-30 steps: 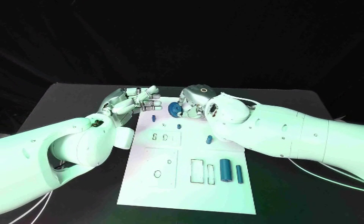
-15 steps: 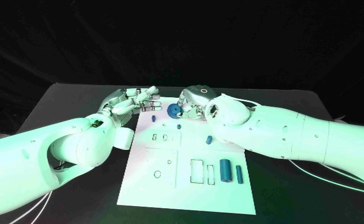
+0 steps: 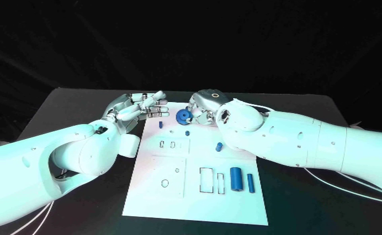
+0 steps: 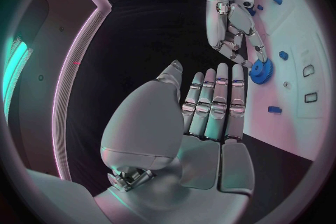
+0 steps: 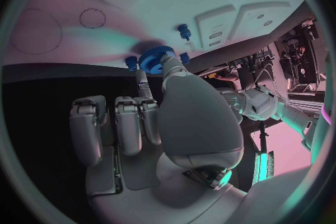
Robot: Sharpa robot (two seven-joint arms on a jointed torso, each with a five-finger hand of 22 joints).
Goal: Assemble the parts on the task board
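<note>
Pinching an unmarked blue gear [image 3: 183,116], right hand [image 3: 208,104] fingers [image 5: 151,83].

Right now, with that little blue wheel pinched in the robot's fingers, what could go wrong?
The right hand holds the blue gear only at its fingertips, above the far end of the task board, so it might slip and roll off. Small blue pegs stand close by; lowering the gear could knock one. The left hand hovers open nearby, so the two hands might bump.
</note>
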